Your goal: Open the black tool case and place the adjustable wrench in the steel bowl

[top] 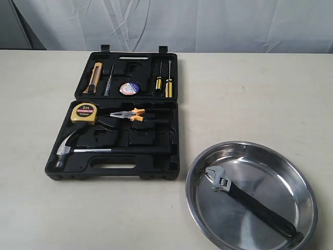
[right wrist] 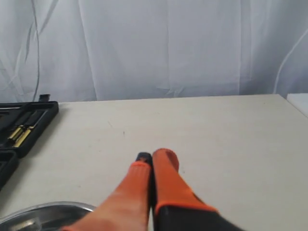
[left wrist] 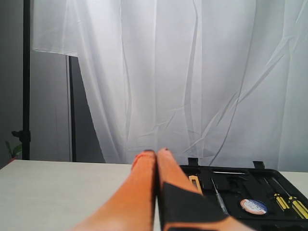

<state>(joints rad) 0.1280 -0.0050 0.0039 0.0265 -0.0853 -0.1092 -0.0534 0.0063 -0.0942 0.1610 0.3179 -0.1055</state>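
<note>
Evidently the task is all but finished. The black tool case (top: 156, 167) lies fully open at centre-left of the exterior view, its lid flat toward the top of the frame. The adjustable wrench (top: 250, 200) rests diagonally inside the steel bowl (top: 283, 169) at lower right, silver head toward the bowl's left rim. The claw hammer (top: 104, 150), orange-handled pliers (top: 130, 114) and yellow tape measure (top: 84, 113) sit in their recesses. Neither arm shows in the exterior view. In the wrist views the left gripper (left wrist: 156, 153) and right gripper (right wrist: 152, 156) each have their orange fingers pressed together, holding nothing. I judge no step is left.
</note>
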